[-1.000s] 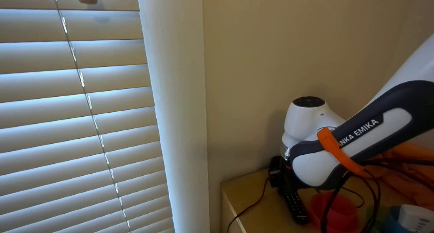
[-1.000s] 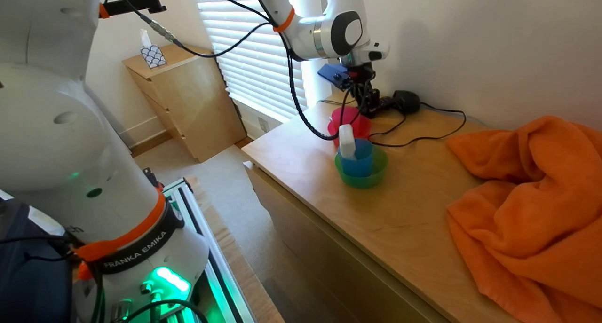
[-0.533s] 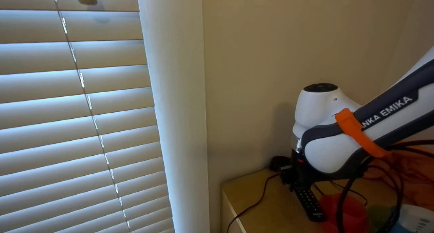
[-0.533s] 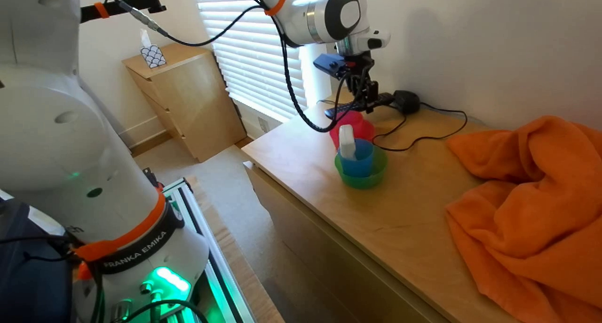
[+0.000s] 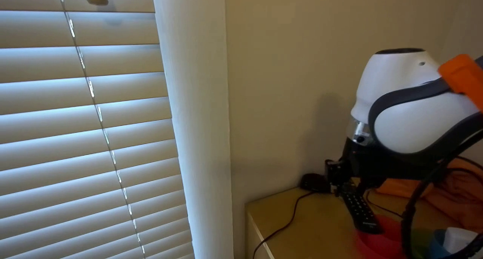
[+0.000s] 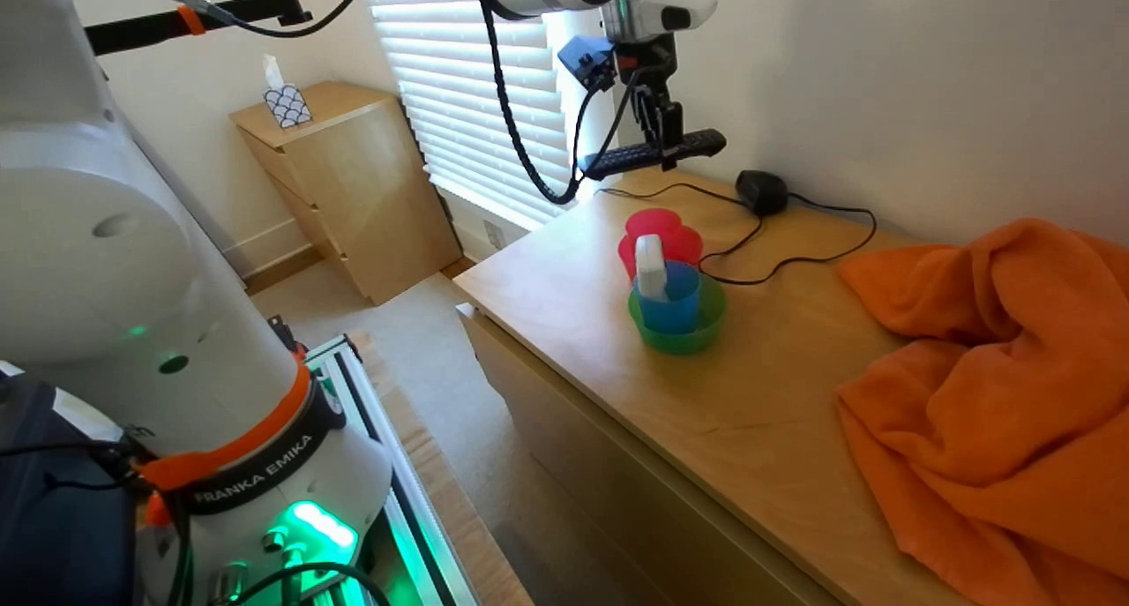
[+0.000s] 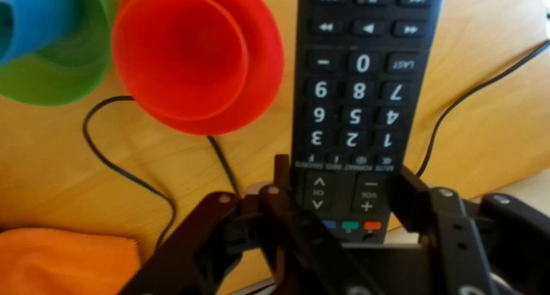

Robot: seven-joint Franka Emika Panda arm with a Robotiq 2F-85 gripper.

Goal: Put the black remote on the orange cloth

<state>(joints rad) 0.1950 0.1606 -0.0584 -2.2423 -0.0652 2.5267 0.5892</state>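
The black remote point(image 6: 622, 160) is held in the air above the far end of the wooden top, seen in both exterior views point(image 5: 360, 210). My gripper point(image 6: 669, 150) is shut on it, with a finger on each long side. In the wrist view the gripper point(image 7: 343, 181) grips the remote point(image 7: 359, 89) near its channel and volume buttons; its buttons face the camera. The orange cloth point(image 6: 997, 412) lies crumpled at the near right of the top, apart from the gripper. Its edge shows at the lower left of the wrist view point(image 7: 64, 260).
A red flower-shaped bowl and cup point(image 6: 661, 240) stand near the remote. Beside them a blue cup point(image 6: 675, 306) holding a white item point(image 6: 651, 266) sits in a green bowl point(image 6: 710, 319). A black adapter point(image 6: 761, 191) and its cable lie by the wall.
My gripper has risen with the remote, lifting it off the wooden top and away from the adapter. The cups and cloth have not moved.
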